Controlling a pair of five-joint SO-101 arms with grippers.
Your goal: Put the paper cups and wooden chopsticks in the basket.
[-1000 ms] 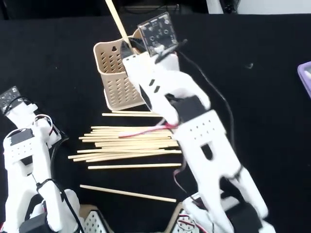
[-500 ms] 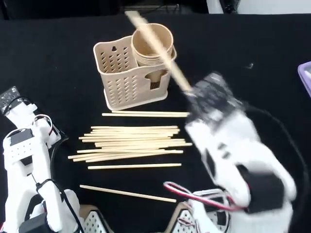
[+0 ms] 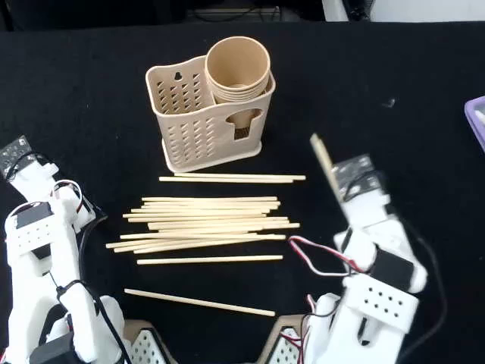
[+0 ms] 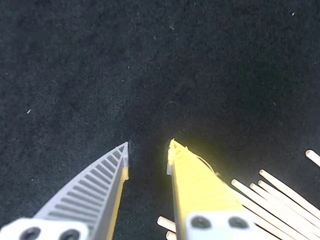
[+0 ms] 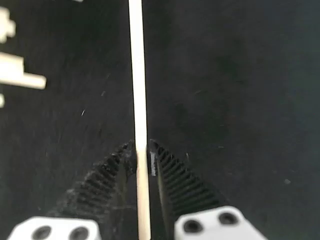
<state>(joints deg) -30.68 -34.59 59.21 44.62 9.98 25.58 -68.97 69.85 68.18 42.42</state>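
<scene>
Black table (image 3: 409, 76): bare cloth runs from the basket (image 3: 198, 133) at far centre out to the right edge, where a purple object (image 3: 477, 121) just clips in. The stacked paper cups (image 3: 237, 64) sit in the basket's right compartment. The loose chopsticks (image 3: 204, 224) are piled between the basket and the arm bases, with two side by side just in front of the basket and two nearer the arms. Right gripper (image 5: 142, 150) sits just right of the pile ends, clamped on one held chopstick (image 5: 136, 60) that points off past the basket's right side, probably off the cloth. Left gripper (image 4: 147, 152) is parted narrowly over bare cloth beside the pile's left ends.
</scene>
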